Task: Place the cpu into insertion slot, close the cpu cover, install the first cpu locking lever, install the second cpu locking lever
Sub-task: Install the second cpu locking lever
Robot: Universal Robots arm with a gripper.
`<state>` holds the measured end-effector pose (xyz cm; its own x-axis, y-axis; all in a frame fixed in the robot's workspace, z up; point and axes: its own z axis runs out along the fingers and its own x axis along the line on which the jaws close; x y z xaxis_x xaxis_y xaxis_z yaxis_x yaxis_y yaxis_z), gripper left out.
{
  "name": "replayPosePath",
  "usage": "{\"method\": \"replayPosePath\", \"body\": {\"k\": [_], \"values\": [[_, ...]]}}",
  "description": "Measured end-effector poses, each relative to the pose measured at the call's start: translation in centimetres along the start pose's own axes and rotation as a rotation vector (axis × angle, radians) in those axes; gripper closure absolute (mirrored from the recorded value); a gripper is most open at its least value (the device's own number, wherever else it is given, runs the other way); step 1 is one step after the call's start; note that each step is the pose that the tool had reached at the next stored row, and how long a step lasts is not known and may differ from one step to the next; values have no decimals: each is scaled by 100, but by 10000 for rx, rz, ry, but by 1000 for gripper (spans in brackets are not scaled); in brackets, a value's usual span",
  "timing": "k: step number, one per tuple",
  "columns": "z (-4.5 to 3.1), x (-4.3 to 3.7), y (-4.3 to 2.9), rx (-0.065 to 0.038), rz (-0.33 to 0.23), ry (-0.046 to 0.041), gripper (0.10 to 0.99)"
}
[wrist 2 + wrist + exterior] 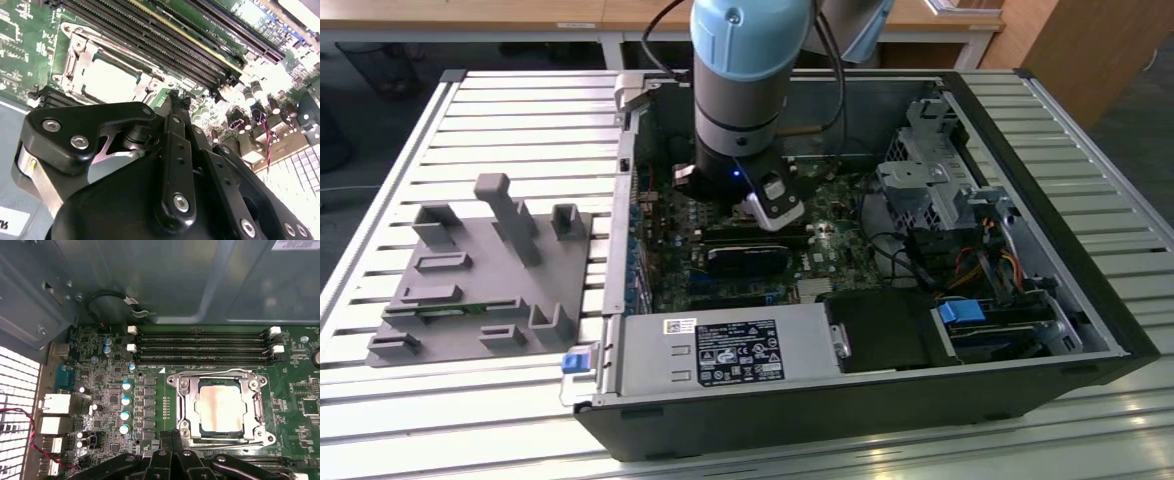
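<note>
The cpu (220, 409) is a small flat square with a dull silver-tan top that shines a little. It lies flat inside the insertion slot (220, 407), with a thin dark edge around it. In the second wrist view the cpu (111, 80) looks pale and bright in its slot (75, 62). The silver metal cover frame (182, 405) lies around the chip, with a screw at each corner, and the chip top shows through the open middle. There is one cpu and one slot

Four long black memory slots (200, 345) run side by side just beside the socket, two of them with a white clip on their ends. Four small round silver-blue cans (125, 407) stand in a row on the green board (95, 365) near the socket

The hand (175, 437) hangs just above the board, right next to the edge of the socket. Its two black fingers (172, 450) are pressed together with nothing between them. In the second wrist view the hand (176, 100) points at the board just beside the socket corner; I cannot tell if it touches the board

In the exterior view one blue and grey arm (740, 90) reaches down into the open computer case (854, 420), which lies on its side on the slatted metal worktop (494, 110). The hand (767, 205) is low over the board there. One grey plastic holder (480, 275) with upright posts sits on the worktop at the exterior view's left, well apart from the case
</note>
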<state>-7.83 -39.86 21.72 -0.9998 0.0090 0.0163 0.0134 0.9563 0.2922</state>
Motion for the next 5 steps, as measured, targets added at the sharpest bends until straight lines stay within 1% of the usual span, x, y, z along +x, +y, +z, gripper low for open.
{"method": "replayPosePath", "body": {"k": [2,5], "values": [[-48,-1,15,-12,1,0,980],[-63,-1,19,-61,-1,-1,980]]}}
